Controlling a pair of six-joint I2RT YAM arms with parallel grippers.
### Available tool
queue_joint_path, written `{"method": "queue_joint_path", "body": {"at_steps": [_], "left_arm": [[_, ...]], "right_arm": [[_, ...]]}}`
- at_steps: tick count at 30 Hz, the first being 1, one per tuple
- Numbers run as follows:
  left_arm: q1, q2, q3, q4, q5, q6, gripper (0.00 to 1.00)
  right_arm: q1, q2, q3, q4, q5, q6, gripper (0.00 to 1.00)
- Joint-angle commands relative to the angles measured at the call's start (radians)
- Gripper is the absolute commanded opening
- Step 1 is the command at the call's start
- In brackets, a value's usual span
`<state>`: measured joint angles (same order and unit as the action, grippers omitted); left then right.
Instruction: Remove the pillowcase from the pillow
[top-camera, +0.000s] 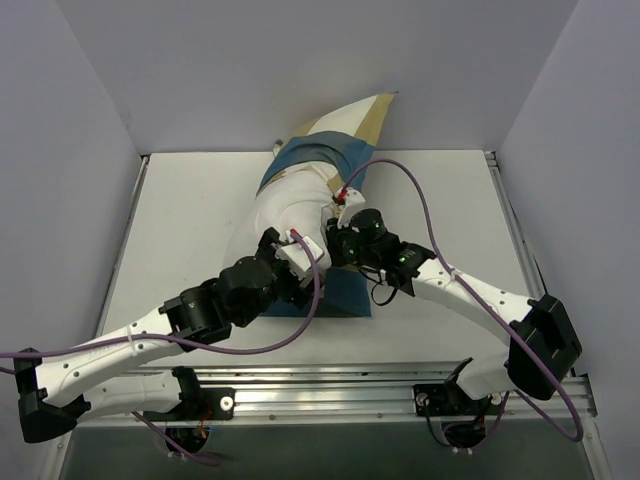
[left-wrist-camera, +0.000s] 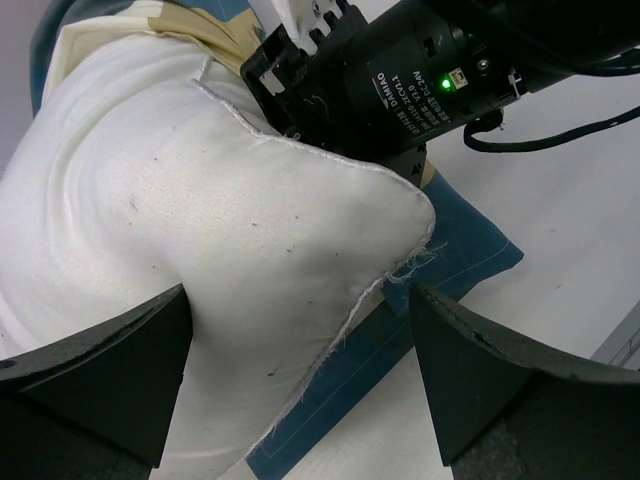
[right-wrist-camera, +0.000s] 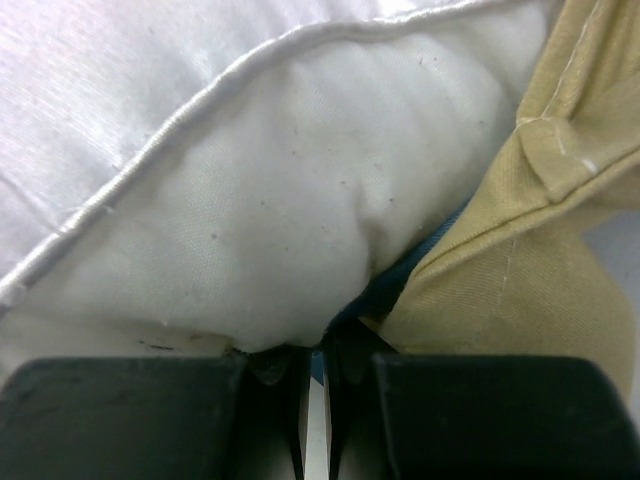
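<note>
Pillowcase (right-wrist-camera: 500, 300) pinched by right tool (right-wrist-camera: 315, 358); left tool (left-wrist-camera: 300, 335) gapes around pillow (left-wrist-camera: 200, 230) corner.

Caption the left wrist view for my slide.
Left gripper, jaws wide open, straddles the bared corner of the white pillow, over the blue pillowcase.

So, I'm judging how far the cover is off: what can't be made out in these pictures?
Top view: the teal, tan and white checked fabric pillowcase hides the far end of the plump white pillow.
Right wrist view: the right gripper is shut on a teal fold of the pillowcase; its fingers hide whether pillow fabric is caught too.
Left wrist view: the pillow's corner, between the open left gripper's fingers, hides the right gripper's fingertips.
</note>
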<state>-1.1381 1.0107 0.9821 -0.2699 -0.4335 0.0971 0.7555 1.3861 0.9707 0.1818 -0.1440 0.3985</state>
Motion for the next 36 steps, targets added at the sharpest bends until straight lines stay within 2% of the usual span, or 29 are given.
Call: {"method": "queue_joint_path", "body": {"at_steps": [1, 9, 11, 12, 13, 14, 16, 17, 18, 21, 26, 28, 33, 36], "left_arm": [[-0.015, -0.020, -0.006, 0.003, 0.049, 0.055, 0.94], [-0.015, 0.086, -0.034, 0.135, 0.018, 0.081, 0.94], [-0.014, 0.098, -0.051, 0.191, -0.061, 0.064, 0.94], [-0.011, 0.101, -0.071, 0.216, -0.095, 0.066, 0.98], [-0.009, 0.098, -0.080, 0.236, -0.125, 0.062, 0.90], [-0.003, 0.092, -0.086, 0.298, -0.158, 0.061, 0.66], [0.014, 0.066, -0.095, 0.352, -0.230, 0.058, 0.39], [0.021, 0.057, -0.091, 0.359, -0.253, 0.047, 0.12], [0.029, 0.039, -0.077, 0.360, -0.301, 0.036, 0.03], [0.070, -0.010, -0.051, 0.322, -0.361, -0.071, 0.02], [0.165, -0.078, -0.011, 0.111, -0.289, -0.356, 0.02], [0.182, -0.110, 0.001, 0.019, -0.269, -0.422, 0.02], [0.207, -0.204, 0.047, -0.101, -0.119, -0.571, 0.02], [0.210, -0.210, 0.145, -0.240, -0.048, -0.645, 0.02]], "right_arm": [[0.027, -0.030, 0.080, 0.145, -0.006, -0.003, 0.00], [0.064, -0.015, 0.121, 0.124, 0.009, -0.010, 0.00], [0.074, -0.015, 0.129, 0.117, 0.015, -0.013, 0.00], [0.079, -0.018, 0.129, 0.114, 0.017, -0.016, 0.00], [0.082, -0.021, 0.129, 0.111, 0.024, -0.020, 0.00], [0.082, -0.024, 0.128, 0.105, 0.030, -0.021, 0.00], [0.084, -0.035, 0.112, 0.100, 0.064, -0.027, 0.00], [0.082, -0.042, 0.105, 0.097, 0.078, -0.027, 0.00], [0.081, -0.048, 0.089, 0.093, 0.098, -0.029, 0.00], [0.065, -0.067, 0.068, 0.081, 0.177, -0.030, 0.00], [0.007, -0.087, 0.054, 0.047, 0.236, -0.027, 0.00], [-0.031, -0.108, 0.054, 0.035, 0.256, -0.032, 0.00], [-0.143, -0.131, 0.056, -0.047, 0.398, 0.011, 0.00], [-0.235, -0.130, 0.048, -0.087, 0.437, 0.060, 0.00]]}}
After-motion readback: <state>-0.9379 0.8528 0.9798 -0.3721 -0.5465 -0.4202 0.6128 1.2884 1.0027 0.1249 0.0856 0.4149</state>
